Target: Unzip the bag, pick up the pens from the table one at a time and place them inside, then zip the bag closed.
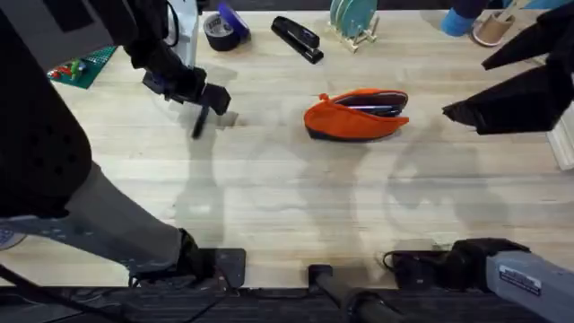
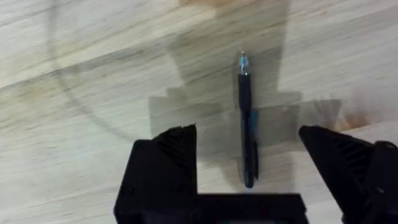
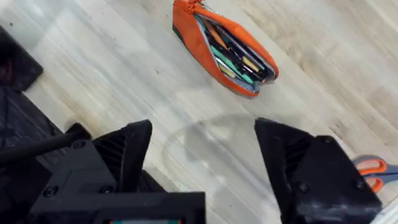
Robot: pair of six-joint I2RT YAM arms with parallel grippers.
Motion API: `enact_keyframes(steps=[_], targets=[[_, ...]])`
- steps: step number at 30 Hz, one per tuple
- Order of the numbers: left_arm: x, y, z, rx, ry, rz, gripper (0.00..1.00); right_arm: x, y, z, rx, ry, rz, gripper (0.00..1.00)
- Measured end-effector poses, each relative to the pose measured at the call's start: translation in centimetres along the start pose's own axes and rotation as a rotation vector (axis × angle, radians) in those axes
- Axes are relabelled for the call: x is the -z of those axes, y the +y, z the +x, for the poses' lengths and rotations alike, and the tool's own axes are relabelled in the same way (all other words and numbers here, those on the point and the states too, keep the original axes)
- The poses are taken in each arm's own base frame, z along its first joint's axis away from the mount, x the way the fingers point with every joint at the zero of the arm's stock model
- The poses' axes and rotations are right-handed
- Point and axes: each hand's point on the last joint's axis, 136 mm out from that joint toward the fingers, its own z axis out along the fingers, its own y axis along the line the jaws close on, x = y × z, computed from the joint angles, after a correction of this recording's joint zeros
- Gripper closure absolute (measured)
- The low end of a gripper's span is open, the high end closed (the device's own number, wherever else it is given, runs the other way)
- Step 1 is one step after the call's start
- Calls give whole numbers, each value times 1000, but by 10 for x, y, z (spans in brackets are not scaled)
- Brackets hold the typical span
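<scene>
I see my left gripper (image 2: 247,155) spread over a pen (image 2: 246,121) on the table (image 1: 269,188); right gripper (image 3: 202,162) spread near the unzipped bag (image 3: 224,46).

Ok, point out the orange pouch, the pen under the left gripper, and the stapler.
orange pouch (image 1: 341,123): overhead view, on its orange side fabric.
pen (image 2: 247,118): left wrist view, on the middle of its barrel.
stapler (image 1: 296,38): overhead view, on its black top arm.
</scene>
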Motion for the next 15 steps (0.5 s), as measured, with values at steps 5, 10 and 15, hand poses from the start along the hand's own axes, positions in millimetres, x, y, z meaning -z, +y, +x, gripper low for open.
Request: enact_keyframes(steps=[5,10,15], targets=[[-4,1,-1,-18,-13,-6,6,0,0,0,0,0,0,5],[-5,5,-7,-26,-40,-24,6,0,0,0,0,0,0,6],[-5,8,-10,-27,-50,-43,5,0,0,0,0,0,0,5]])
